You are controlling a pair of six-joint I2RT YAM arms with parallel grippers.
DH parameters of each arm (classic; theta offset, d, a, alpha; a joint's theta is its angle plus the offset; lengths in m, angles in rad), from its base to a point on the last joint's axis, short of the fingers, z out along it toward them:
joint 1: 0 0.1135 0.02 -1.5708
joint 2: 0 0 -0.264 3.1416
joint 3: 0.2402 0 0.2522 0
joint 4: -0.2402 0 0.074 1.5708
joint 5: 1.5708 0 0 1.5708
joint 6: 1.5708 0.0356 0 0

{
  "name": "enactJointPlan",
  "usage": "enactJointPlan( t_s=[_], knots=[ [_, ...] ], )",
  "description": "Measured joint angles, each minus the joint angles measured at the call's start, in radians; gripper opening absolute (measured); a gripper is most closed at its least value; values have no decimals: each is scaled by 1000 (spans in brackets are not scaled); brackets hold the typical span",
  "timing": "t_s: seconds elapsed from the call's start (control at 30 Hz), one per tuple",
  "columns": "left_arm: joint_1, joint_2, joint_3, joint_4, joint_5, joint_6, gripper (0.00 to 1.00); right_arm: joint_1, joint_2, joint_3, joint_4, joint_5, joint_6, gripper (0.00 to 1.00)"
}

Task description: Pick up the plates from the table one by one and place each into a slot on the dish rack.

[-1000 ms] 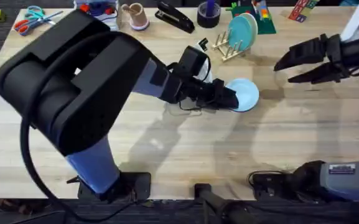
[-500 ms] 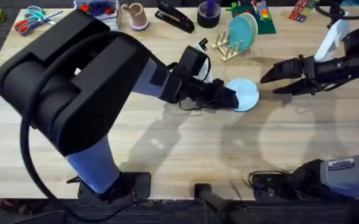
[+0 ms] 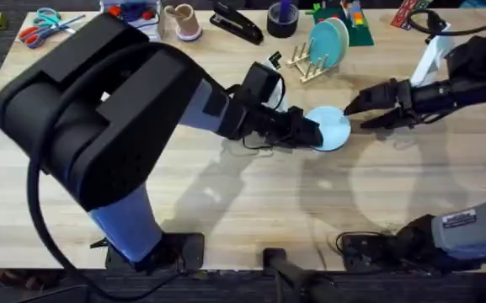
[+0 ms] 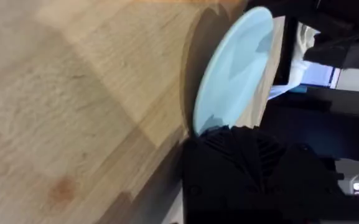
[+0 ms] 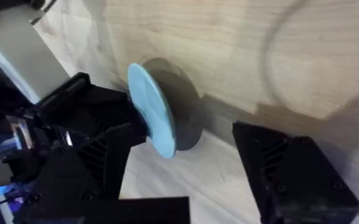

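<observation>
A pale blue plate (image 3: 333,128) is held nearly level just over the table (image 3: 226,210), and my left gripper (image 3: 312,135) is shut on its near rim. In the left wrist view the plate (image 4: 235,68) rises out of the black fingers (image 4: 247,162). My right gripper (image 3: 355,115) stands open just right of the plate, with its jaws pointing at it. In the right wrist view the plate (image 5: 151,118) shows edge-on between the wide-apart fingers (image 5: 291,174). The dish rack (image 3: 307,66) stands behind, with a teal-green plate (image 3: 325,42) upright in a slot.
Along the far edge of the table lie a black stapler (image 3: 238,23), a dark tape roll (image 3: 282,18), a cup (image 3: 184,21), scissors (image 3: 45,25) and coloured small items (image 3: 352,21). The left arm's large body (image 3: 99,109) covers the left middle.
The right gripper has moved left and slightly down, from the right edge to just beside the plate. The left arm and the plate have stayed still.
</observation>
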Motion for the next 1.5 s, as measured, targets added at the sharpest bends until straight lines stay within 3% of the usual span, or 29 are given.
enactJointPlan(
  t_s=[0.4, 0.8, 1.17, 1.27, 1.5],
  knots=[
    [0, 0, 0, 0, -1, -3, 41, 71, 1, 18, 4, 40, 3, 962],
    [0, 0, 0, 0, -1, -3, 41, 99, 22, 18, 11, -34, 13, 962],
    [0, 0, 0, 0, -1, -3, 41, 188, 52, 10, 13, -134, 18, 961],
    [0, 0, 0, 0, -1, -4, 41, 202, 55, 5, 8, -146, 24, 902],
    [0, 0, 1, -1, -2, -5, 41, 208, 62, 0, 5, -159, 31, 619]
  ],
)
